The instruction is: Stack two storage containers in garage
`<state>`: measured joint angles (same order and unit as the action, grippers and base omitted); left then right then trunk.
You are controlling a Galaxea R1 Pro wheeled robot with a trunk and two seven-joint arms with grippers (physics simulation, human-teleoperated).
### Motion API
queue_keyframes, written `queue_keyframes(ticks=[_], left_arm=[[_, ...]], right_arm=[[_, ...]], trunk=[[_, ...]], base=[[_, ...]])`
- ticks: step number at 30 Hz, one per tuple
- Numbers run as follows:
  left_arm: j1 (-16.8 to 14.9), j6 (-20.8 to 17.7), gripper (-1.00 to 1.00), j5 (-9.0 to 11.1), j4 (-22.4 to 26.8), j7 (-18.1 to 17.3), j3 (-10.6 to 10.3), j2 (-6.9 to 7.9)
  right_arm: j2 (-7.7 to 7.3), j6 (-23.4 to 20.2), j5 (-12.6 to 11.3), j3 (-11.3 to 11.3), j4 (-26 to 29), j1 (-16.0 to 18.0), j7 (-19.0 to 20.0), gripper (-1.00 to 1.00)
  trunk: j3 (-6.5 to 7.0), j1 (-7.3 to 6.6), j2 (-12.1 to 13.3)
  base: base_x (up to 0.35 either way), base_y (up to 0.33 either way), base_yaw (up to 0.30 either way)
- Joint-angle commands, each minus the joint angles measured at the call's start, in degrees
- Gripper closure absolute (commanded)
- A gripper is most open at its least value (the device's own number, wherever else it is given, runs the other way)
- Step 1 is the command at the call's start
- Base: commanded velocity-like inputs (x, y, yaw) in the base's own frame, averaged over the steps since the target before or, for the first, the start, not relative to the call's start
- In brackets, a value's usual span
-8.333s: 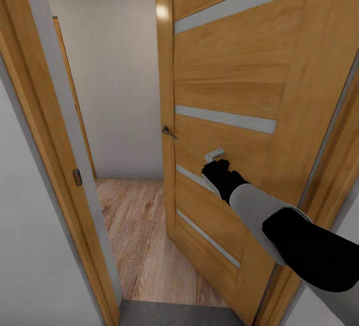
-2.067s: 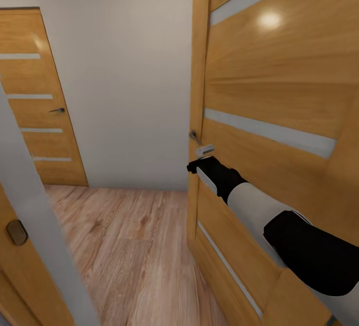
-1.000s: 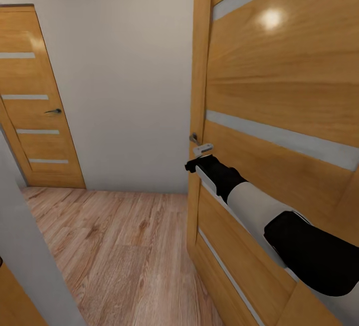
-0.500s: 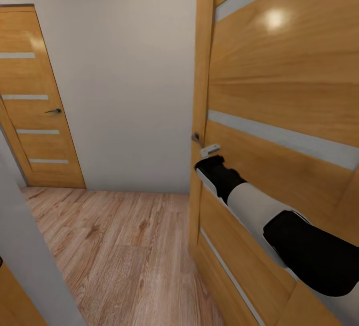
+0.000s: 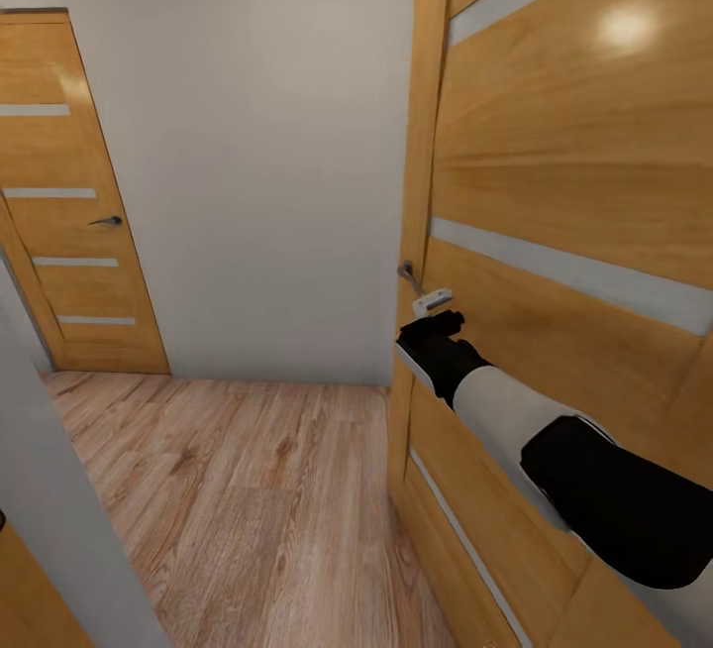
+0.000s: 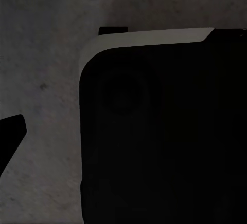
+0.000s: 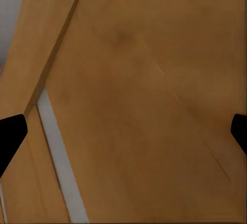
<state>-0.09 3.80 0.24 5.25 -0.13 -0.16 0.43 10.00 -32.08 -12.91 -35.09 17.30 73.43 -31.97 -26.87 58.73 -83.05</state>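
Head view: right arm (image 5: 555,430) reaches forward along the open door (image 5: 555,182); right gripper (image 5: 433,316) sits against the door face just below the handle (image 5: 409,275). Right wrist view: two dark fingertips (image 7: 10,136) at opposite edges of frame, wide apart, nothing between them but door wood and one pale inlay strip (image 7: 59,157). Jaws spread, holding nothing. Left wrist view: one fingertip (image 6: 10,134) over grey mottled floor (image 6: 46,39), a dark robot part alongside; left gripper state cannot be told.

Beyond the door: wood-plank floor (image 5: 228,489), plain wall (image 5: 257,133), a second, closed door (image 5: 69,192) far left.

Containers not in view; location unknown.

Judged step: transit, pushing the door aside to pass. Next move likely needs the door swung wider, then the base driven through without clipping the door edge.
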Motion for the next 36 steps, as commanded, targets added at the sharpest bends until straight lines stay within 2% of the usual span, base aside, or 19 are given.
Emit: queue_keyframes(ticks=[1,9,26,30,36], left_arm=[[0.00,0.15,-1.00,0.03,0.02,-0.02,-0.02,0.01],[0.00,0.15,-1.00,0.05,0.02,0.02,-0.02,0.01],[0.00,0.15,-1.00,0.09,0.02,0.02,-0.02,0.01],[0.00,0.15,-1.00,0.05,0.02,0.04,-0.02,0.01],[0.00,0.15,-1.00,0.07,0.02,0.02,-0.02,0.01]], right_arm=[[0.00,-0.56,-0.01,-0.47,-0.08,0.09,-0.68,-1.00],[0.00,-0.50,-0.01,-0.34,-0.29,0.20,-3.08,-1.00],[-0.01,-0.53,-0.49,0.24,-0.73,2.47,-2.75,-1.00],[-1.33,-0.56,-0.53,0.28,-0.77,2.68,-2.66,-1.00],[-1.55,-0.07,-0.66,0.28,-4.75,4.68,-2.60,-1.00]], trunk=[[-0.06,0.00,-0.03],[-0.06,0.00,-0.03],[-0.06,0.00,-0.03],[-0.06,0.00,-0.03],[-0.06,0.00,-0.03]], base=[[0.000,0.000,0.000],[0.000,0.000,0.000],[0.000,0.000,0.000],[0.000,0.000,0.000],[0.000,0.000,0.000]])
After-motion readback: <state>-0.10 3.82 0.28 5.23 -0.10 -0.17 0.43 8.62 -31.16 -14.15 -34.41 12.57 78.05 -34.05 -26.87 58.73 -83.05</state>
